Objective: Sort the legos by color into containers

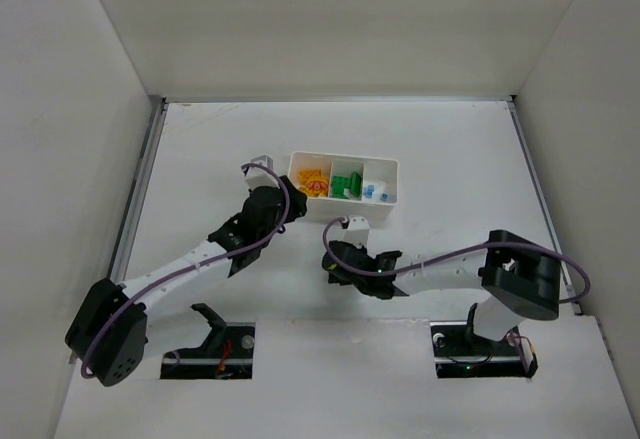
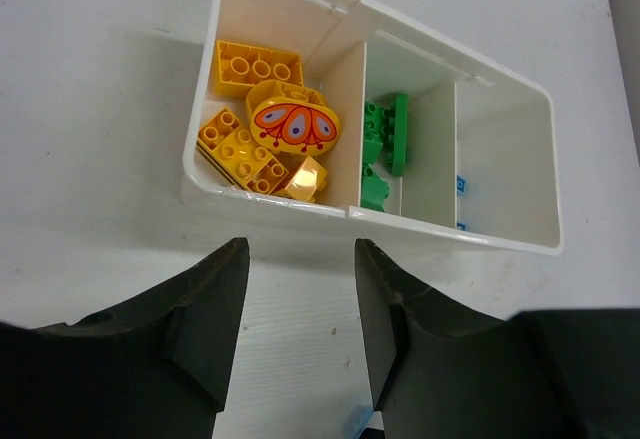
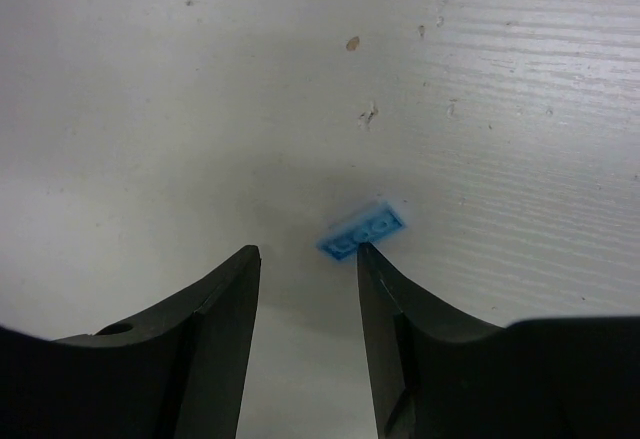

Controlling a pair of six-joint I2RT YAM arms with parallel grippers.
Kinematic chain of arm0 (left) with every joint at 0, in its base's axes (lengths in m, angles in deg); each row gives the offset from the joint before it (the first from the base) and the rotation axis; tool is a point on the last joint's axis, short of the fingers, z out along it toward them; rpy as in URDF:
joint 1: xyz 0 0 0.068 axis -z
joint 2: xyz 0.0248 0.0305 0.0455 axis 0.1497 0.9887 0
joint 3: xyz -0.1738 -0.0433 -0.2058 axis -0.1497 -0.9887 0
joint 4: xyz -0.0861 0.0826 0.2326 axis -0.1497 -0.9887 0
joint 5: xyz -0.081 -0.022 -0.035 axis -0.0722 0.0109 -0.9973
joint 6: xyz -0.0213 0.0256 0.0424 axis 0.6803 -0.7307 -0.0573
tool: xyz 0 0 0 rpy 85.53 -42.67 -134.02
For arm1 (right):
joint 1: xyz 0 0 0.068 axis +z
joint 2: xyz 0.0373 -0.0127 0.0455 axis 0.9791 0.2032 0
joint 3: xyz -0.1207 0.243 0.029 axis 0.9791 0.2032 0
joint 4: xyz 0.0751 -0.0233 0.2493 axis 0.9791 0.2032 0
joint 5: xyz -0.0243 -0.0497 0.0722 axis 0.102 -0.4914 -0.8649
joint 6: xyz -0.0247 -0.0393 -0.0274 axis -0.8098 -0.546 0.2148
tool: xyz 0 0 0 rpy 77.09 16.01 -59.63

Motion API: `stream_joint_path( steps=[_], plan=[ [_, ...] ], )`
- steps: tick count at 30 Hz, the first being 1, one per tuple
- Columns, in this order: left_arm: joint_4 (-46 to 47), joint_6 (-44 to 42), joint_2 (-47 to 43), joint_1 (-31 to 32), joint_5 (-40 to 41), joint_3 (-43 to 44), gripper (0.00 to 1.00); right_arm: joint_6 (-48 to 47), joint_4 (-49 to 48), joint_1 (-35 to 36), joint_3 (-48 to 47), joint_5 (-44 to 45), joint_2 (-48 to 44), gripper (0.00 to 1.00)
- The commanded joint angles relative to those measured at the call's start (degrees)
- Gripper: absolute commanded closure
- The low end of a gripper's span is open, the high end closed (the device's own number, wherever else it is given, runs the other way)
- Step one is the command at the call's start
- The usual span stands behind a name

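Note:
The long white tray (image 1: 392,167) lies at mid-table. Its left compartment holds yellow-orange legos (image 1: 312,183), the middle green ones (image 1: 346,181), the right tiny light blue ones (image 1: 371,190). The left wrist view shows the tray (image 2: 450,231) with the yellow (image 2: 262,139), green (image 2: 386,144) and blue (image 2: 462,184) bricks. My left gripper (image 2: 300,259) is open and empty, just short of the tray's near wall. My right gripper (image 3: 305,254) is open over the table. A flat light blue lego (image 3: 362,231) lies at its right fingertip (image 3: 366,255), outside the jaws.
White walls close in the table on the left, back and right. A metal rail (image 1: 140,189) runs along the left edge. A scrap of light blue (image 2: 355,421) shows low between the left fingers; I cannot tell what it is.

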Motion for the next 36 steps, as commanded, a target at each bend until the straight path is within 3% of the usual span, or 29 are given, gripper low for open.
stream_joint_path(
  steps=[1,13,27,36],
  plan=[
    [1.73,0.69,-2.06,-1.31,-1.97,-0.91,0.57,1.26,3.89,0.68,-4.16,4.23,1.41,0.51],
    [2.00,0.96,-2.24,-2.11,-2.68,-0.82,0.58,1.87,6.54,4.38,-4.53,5.64,-0.35,0.50],
    [1.82,0.96,-1.45,-2.46,-3.64,-0.21,0.58,3.29,3.56,-0.19,-4.52,4.77,3.61,0.45],
    [1.82,1.05,-2.15,-2.72,-3.65,-0.91,0.58,-0.14,2.15,-1.42,-6.72,4.94,6.86,0.58]
  ],
)
